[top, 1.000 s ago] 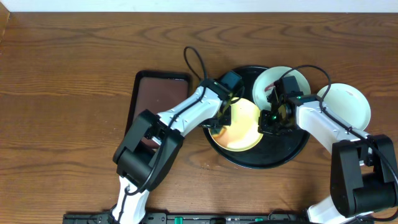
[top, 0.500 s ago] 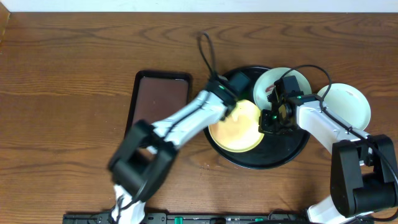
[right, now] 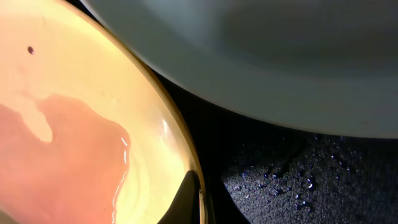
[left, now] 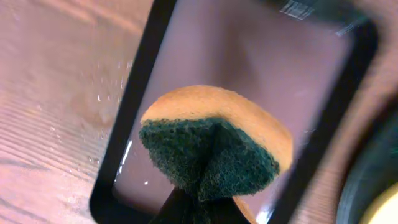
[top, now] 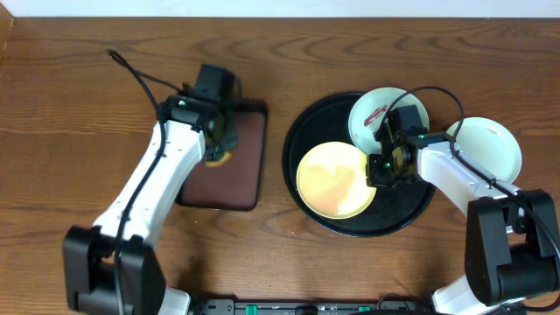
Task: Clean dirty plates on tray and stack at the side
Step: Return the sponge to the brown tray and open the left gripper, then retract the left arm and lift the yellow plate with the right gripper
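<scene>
The black round tray (top: pixel 302 140) holds a pale yellow plate (top: pixel 332 180) and a mint-white plate (top: pixel 372 114) with a red smear. A second mint-white plate (top: pixel 492 144) lies on the table right of the tray. My right gripper (top: pixel 378 169) is shut on the yellow plate's right rim (right: pixel 180 155); the mint plate (right: pixel 249 56) overlaps above it. My left gripper (top: pixel 219 149) is shut on a yellow-and-green sponge (left: pixel 211 149) and holds it over the rectangular brown tray (left: pixel 261 62).
The rectangular brown tray (top: pixel 241 166) lies left of the black tray. Water droplets sit on the black tray's surface (right: pixel 292 180). Bare wooden table (top: pixel 87 96) lies to the far left.
My left arm has swung left off the yellow plate, carrying the sponge over the brown tray. The yellow plate is now uncovered. The right gripper has not moved.
</scene>
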